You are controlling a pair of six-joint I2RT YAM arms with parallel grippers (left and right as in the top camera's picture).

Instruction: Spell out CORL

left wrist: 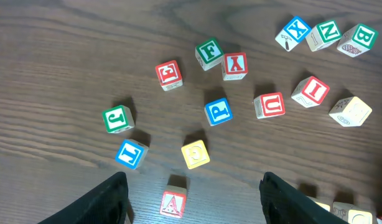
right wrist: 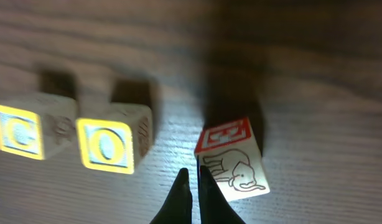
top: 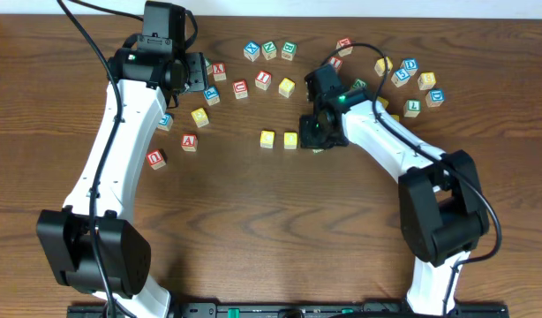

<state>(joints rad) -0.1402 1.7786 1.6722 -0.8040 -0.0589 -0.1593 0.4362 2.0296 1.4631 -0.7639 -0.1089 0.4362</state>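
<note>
Pinched shut on nothing, the right gripper [right wrist: 192, 186] sits just left of, perhaps touching, the elephant block [right wrist: 231, 158]. Farther left stand the O block [right wrist: 109, 144], then the C block [right wrist: 20, 132], level in a row. R's place, I judge, lies right of O, where the tips and elephant block are; this arm is nearer.

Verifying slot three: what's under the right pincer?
The pincer hides that spot from overhead. The wrist view shows a cube with a red-framed face and an elephant side, set apart from O; its letter is unreadable.
</note>
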